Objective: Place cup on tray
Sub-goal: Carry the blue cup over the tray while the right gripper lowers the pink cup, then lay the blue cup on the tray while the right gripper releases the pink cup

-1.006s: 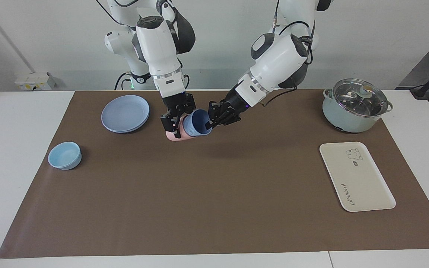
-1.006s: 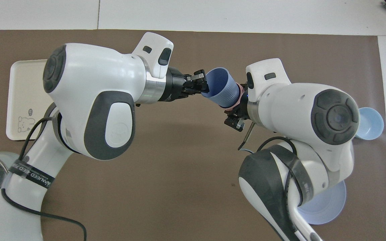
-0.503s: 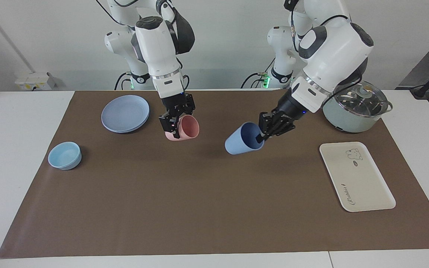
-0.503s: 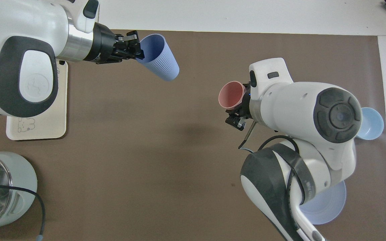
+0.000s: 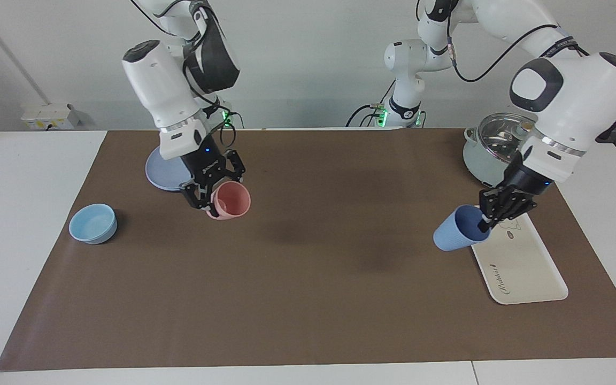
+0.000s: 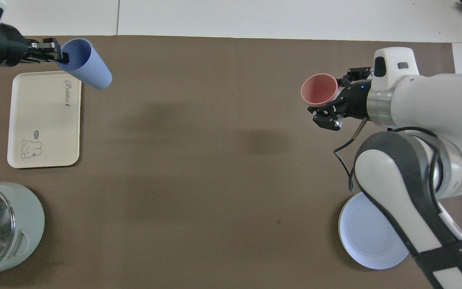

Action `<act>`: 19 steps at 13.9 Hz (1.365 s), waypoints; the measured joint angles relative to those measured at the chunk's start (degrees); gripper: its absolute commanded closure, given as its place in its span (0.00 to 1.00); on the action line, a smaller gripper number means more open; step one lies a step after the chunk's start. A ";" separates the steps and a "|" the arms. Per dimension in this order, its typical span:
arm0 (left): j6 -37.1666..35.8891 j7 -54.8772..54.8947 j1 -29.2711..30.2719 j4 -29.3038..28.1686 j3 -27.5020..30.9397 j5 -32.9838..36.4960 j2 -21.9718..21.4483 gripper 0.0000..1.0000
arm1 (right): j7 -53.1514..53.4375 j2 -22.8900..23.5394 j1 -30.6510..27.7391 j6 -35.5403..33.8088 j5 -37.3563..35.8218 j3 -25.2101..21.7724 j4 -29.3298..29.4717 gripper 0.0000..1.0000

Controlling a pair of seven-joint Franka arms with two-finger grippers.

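The periwinkle-blue cup (image 5: 453, 236) hangs tilted in the air, its mouth turned up toward my left gripper (image 5: 483, 220), which is shut on its rim. It is over the brown mat right at the edge of the cream-white tray (image 5: 522, 267). In the overhead view the cup (image 6: 86, 64) and left gripper (image 6: 61, 56) show just past the tray (image 6: 44, 116), which lies bare. My right gripper (image 5: 213, 203) is closed around the body of a pink cup (image 5: 231, 200), held above the mat beside the blue plate; in the overhead view, the right gripper (image 6: 337, 95) and pink cup (image 6: 318, 89).
A round blue plate (image 5: 161, 171) lies near the right arm's base, partly covered by that arm. A light-blue bowl (image 5: 93, 223) sits toward the right arm's end. A lidded pot (image 5: 482, 152) stands nearer to the robots than the tray.
The left gripper pulled the blue cup out of the pink cup and carried it across to the tray's edge. The right gripper swung the pink cup toward its own end of the table.
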 measured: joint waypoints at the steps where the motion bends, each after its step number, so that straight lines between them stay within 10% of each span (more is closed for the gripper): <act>1: 0.53 4.22 2.87 -1.69 0.01 0.00 -0.50 1.00 | -9.45 1.41 -3.06 0.59 8.36 -0.06 -0.37 1.00; 6: 10.50 18.63 12.67 -13.70 0.01 0.01 -3.72 1.00 | -40.39 10.24 -15.34 -2.15 40.79 -0.22 -0.81 1.00; 15: 20.64 20.16 16.55 -23.14 -0.13 -5.89 -0.76 1.00 | -69.84 22.58 -25.01 -17.10 56.26 -0.22 -0.77 1.00; 16: 20.93 20.16 16.64 -23.14 -0.13 -5.98 -0.61 0.70 | -70.16 22.57 -25.00 -17.10 56.26 -0.20 -0.79 1.00; 17: 21.73 20.16 16.65 -23.15 -0.14 -5.99 -0.59 0.50 | -70.22 22.57 -25.00 -17.10 56.26 -0.20 -0.89 0.92; 18: 23.01 20.16 16.65 -23.15 -0.16 -5.99 -0.58 0.37 | -70.24 22.57 -25.00 -17.10 56.26 -0.20 -1.08 0.21; 19: 24.20 20.37 16.65 -23.16 -0.18 -5.99 -0.54 0.28 | -70.27 22.57 -25.00 -17.09 56.26 -0.20 -1.27 0.00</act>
